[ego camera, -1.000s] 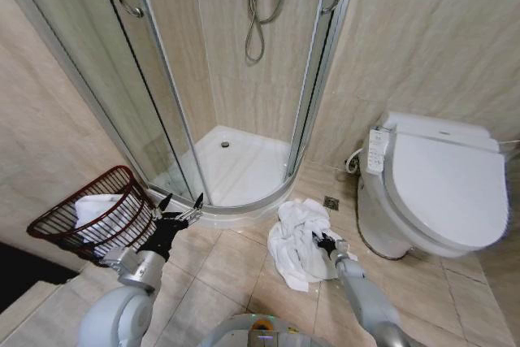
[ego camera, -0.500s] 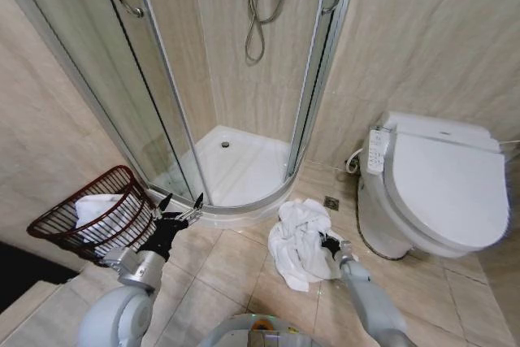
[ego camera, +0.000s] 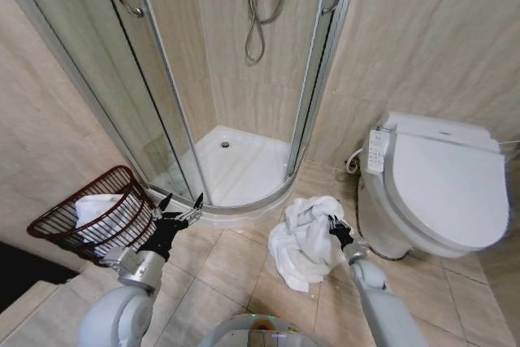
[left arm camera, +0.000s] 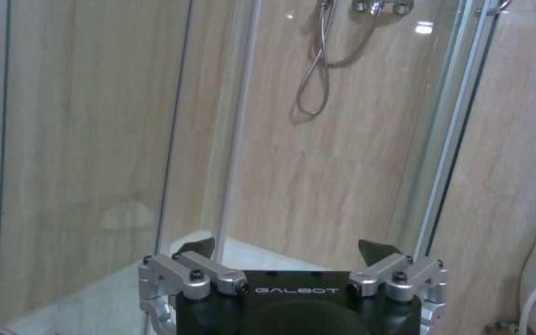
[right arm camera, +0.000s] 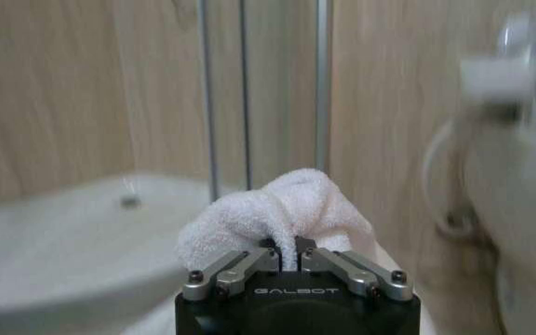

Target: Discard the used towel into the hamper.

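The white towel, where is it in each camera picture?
Head view: the white towel is being lifted off the floor tiles between shower and toilet, pinched by the right gripper.
Right wrist view: the towel bunches just past the shut fingers.
Left wrist view: not in it.
Shared landmark: the shower's glass door frame.

The towel [ego camera: 306, 237] pinched in my right end effector [ego camera: 335, 226] is plain white. At my nine o'clock the hamper [ego camera: 91, 219] is dark red-brown wire in vertical ribs, with white cloth inside. My left end effector [ego camera: 180, 205] is black with silver links. The floor [ego camera: 236, 274] and walls are beige, faintly veined tile. At two o'clock the toilet [ego camera: 439, 188] is white.
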Controlling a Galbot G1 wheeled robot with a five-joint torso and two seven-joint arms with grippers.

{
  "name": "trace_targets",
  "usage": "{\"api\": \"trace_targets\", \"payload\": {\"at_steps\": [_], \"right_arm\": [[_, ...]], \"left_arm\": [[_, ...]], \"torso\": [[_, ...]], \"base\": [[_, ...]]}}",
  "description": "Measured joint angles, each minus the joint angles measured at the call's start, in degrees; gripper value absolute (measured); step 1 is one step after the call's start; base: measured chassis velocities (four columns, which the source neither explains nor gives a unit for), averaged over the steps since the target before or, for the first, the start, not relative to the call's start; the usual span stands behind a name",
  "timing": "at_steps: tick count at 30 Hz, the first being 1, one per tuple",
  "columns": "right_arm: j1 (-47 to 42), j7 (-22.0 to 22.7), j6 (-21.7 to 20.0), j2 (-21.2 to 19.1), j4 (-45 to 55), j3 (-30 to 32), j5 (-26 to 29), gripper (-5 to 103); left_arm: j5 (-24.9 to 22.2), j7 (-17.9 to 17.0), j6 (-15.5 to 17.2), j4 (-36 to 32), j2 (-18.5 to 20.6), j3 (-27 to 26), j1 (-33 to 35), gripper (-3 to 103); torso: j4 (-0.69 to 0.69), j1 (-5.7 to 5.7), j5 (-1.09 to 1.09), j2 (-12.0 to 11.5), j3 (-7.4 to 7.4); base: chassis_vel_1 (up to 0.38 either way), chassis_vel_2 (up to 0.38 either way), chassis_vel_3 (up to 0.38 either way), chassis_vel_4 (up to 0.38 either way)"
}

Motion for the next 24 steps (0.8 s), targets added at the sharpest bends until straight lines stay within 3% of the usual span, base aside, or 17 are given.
{"api": "trace_targets", "payload": {"at_steps": [8,12,24], "right_arm": [[-6.31,3.65,1.65,-0.42,21.31,2.8,1.76,8],[-7.1,6.43,-0.64,-2.18,32.31,4.94,4.29,8],[-6.75,9.33,-4.59,-8.47,48.13,12.34,11.75,8]], "left_arm": [[0.0,0.0,0.0,0.0,0.0,0.0,0.0,100],[0.0,0.0,0.0,0.0,0.0,0.0,0.0,100],[0.0,0.0,0.0,0.0,0.0,0.0,0.0,100]], "torso": [[0.01,0.0,-0.01,0.0,0.0],[0.01,0.0,0.0,0.0,0.0],[0.01,0.0,0.01,0.0,0.01]], "base": [[0.0,0.0,0.0,0.0],[0.0,0.0,0.0,0.0],[0.0,0.0,0.0,0.0]]}}
